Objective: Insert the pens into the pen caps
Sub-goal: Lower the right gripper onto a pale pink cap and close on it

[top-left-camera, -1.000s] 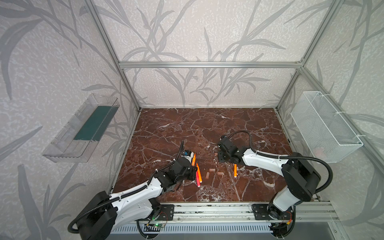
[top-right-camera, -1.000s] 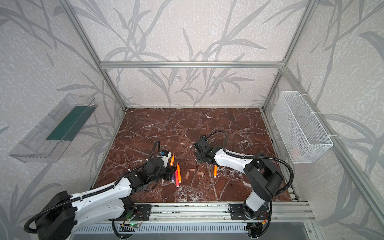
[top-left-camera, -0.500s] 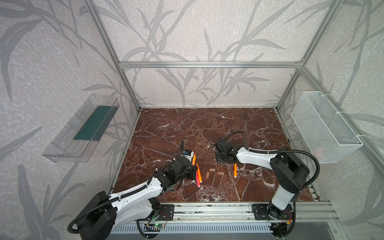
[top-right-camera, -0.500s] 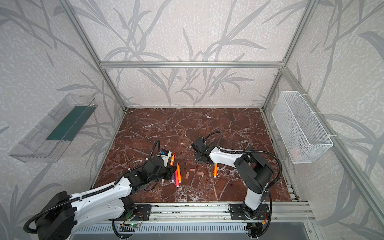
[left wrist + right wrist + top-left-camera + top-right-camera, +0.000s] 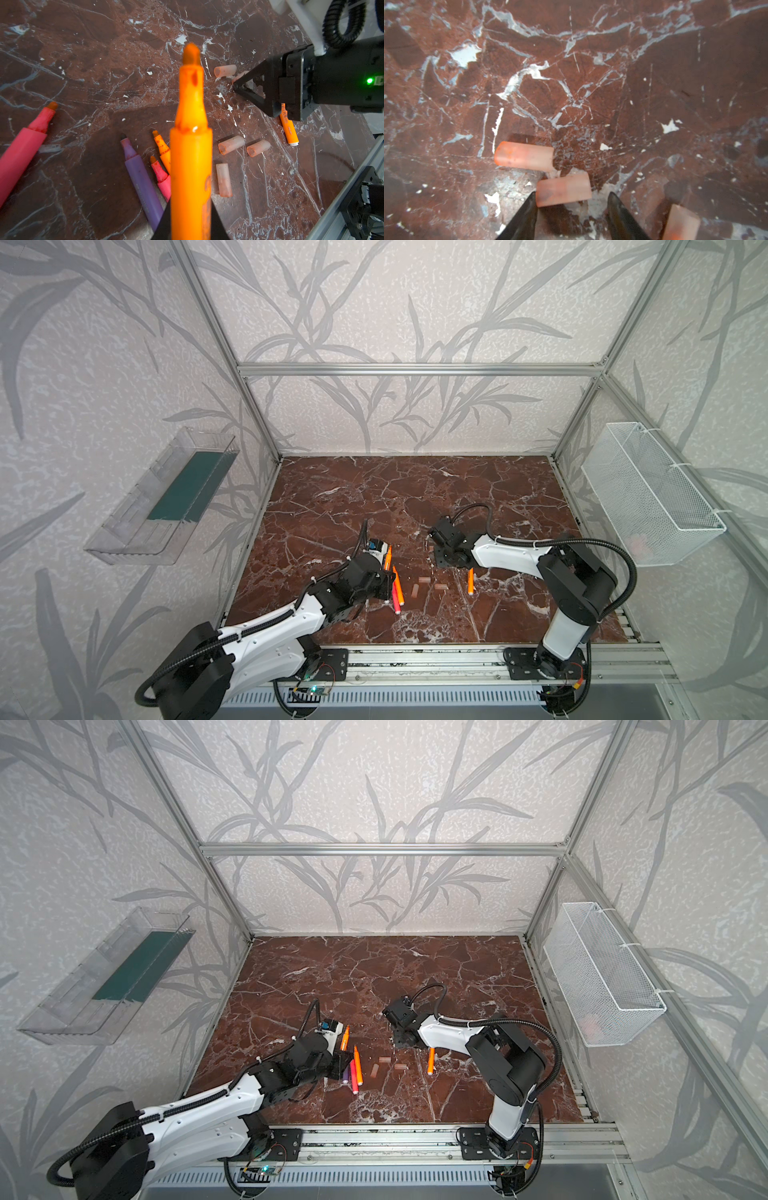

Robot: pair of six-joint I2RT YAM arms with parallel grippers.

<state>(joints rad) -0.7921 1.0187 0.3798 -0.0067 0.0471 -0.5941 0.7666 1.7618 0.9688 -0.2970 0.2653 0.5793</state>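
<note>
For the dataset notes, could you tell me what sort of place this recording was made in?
Most likely a robot lab enclosure: an aluminium frame with wallpaper-patterned panels, a mounting rail at the front, and a marble-look tabletop.

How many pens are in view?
6. An orange pen in the left gripper; a lone pink pen; a purple pen, second orange pen and pink-red pen clustered; a third orange pen by the right gripper.
</note>
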